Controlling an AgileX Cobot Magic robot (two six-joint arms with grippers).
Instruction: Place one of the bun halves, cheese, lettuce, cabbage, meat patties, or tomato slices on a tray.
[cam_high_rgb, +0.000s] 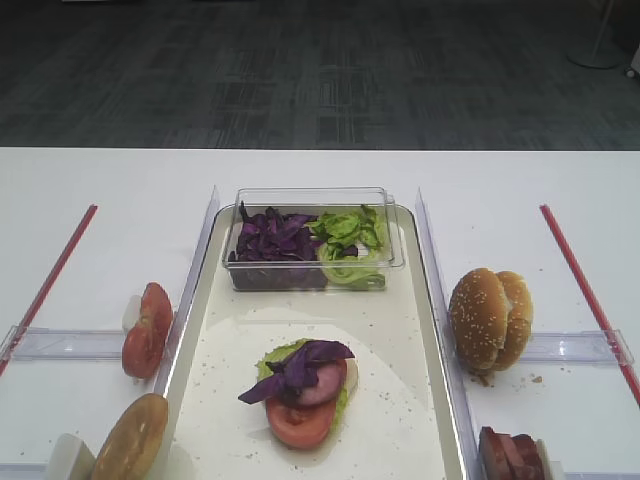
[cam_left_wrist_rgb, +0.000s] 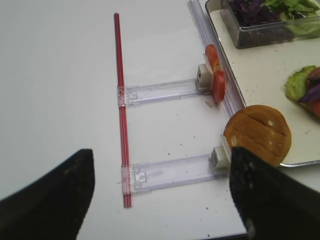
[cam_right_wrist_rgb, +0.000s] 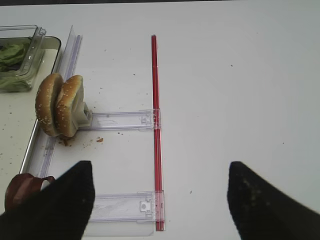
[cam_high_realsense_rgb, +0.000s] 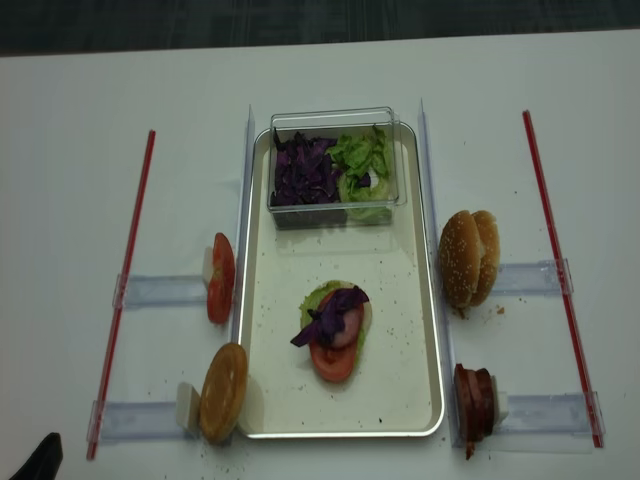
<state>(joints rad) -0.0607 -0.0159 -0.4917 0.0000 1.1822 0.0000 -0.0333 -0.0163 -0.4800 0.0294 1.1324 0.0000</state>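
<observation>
While both arms hung back at the near edge of the counter (cam_high_rgb: 300, 170), neither reached over the tray (cam_high_realsense_rgb: 415, 290). Seen from its own wrist view, the left pincer (cam_left_wrist_rgb: 160, 195) stood wide, its two dark fingers (cam_left_wrist_rgb: 50, 195) spread apart above bare white surface and gripping nothing. The right pincer (cam_right_wrist_rgb: 160, 200) was likewise spread wide and empty, tilted down toward the counter. On the tray lay a stack: lettuce (cam_high_rgb: 275, 358) underneath, a tomato slice (cam_high_rgb: 300, 422), a pinkish meat patty (cam_high_rgb: 322, 385), and purple cabbage (cam_high_rgb: 300, 365) draped on top. A clear box (cam_high_rgb: 312, 200) at the tray's far end held more cabbage and lettuce. Seeded bun halves (cam_high_rgb: 490, 318) stood on edge right of the tray, meat patties (cam_high_realsense_rgb: 472, 398) nearer; tomato slices (cam_high_rgb: 145, 330) and a plain bun (cam_high_rgb: 130, 438) stood left
</observation>
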